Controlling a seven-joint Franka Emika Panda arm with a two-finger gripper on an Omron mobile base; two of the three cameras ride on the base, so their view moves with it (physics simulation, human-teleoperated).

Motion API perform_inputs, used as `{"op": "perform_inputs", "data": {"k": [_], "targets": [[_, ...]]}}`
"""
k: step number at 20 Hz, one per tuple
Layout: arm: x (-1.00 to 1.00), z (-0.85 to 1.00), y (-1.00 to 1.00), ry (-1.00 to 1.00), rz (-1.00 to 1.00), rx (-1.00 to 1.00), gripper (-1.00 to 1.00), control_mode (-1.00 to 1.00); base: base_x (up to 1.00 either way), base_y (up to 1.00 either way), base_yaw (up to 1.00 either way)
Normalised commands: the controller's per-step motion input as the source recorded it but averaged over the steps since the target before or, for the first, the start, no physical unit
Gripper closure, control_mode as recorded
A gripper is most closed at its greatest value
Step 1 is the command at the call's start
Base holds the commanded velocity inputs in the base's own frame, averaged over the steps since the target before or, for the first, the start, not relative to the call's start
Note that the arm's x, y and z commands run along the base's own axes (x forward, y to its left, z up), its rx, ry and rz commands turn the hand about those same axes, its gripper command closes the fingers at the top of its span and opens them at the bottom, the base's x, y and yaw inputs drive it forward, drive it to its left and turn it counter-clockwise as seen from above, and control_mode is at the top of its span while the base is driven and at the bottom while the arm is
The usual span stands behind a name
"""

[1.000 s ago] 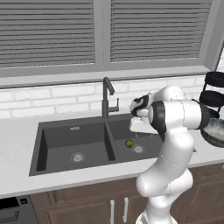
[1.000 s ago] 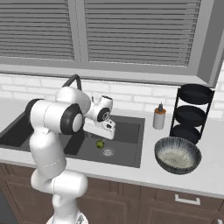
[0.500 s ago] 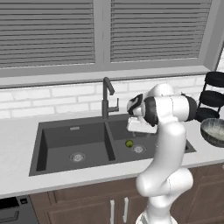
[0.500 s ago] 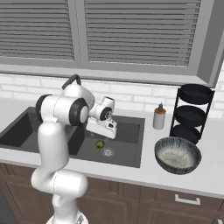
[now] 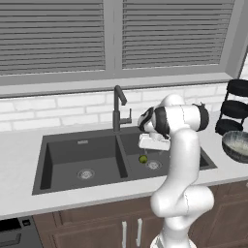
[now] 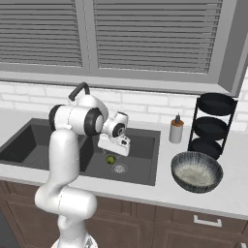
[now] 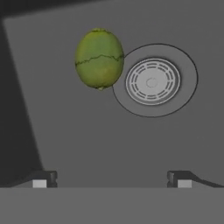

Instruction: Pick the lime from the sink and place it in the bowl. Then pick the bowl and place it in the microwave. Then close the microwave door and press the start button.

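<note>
Below the hand (image 5: 154,143), on the floor of the right basin of the sink (image 5: 58,164): the lime (image 5: 143,159), touching the rim of the round steel drain (image 5: 153,165) and lying free. Over the basin, above lime and drain, hangs the hand, not touching either.

From the hand view: lime (image 7: 99,58) large and up-left of centre, its edge overlapping the drain ring (image 7: 152,81); two dark fingertips (image 7: 43,177) low at either side, set wide apart, nothing between them. Spread wide, then, and holding nothing.

From the left base view: faucet (image 5: 118,107) beyond the hand, at the divider between the basins; left basin with its own drain (image 5: 85,173); bowl (image 5: 236,145) well off to the hand's right on the desk (image 5: 19,193), partly cut by the frame edge. Fingers faintly visible below the hand in this view.

From the right base view: whole bowl (image 6: 196,171) with pale inside, on the desk (image 6: 227,201) in front of a black three-tier rack (image 6: 213,125); a small soap bottle (image 6: 176,129) between rack and sink (image 6: 140,174). Lime (image 6: 110,159) just under the hand (image 6: 114,146), beside the drain (image 6: 119,168).
</note>
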Motion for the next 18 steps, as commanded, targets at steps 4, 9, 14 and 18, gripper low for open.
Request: {"op": "perform_inputs", "data": {"k": [4,9,14,18], "targets": [[0.25,-0.39,0.04,-0.01,0.00,0.00,-1.00,-1.00,0.00,0.00,0.00],[0.26,-0.36,0.03,0.00,0.00,0.00,-1.00,-1.00,0.00,0.00,0.00],[0.28,-0.27,0.01,-0.04,0.00,0.00,-1.00,-1.00,0.00,0.00,0.00],[0.33,-0.23,0.03,-0.03,0.00,0.00,-1.00,-1.00,0.00,0.00,0.00]]}}
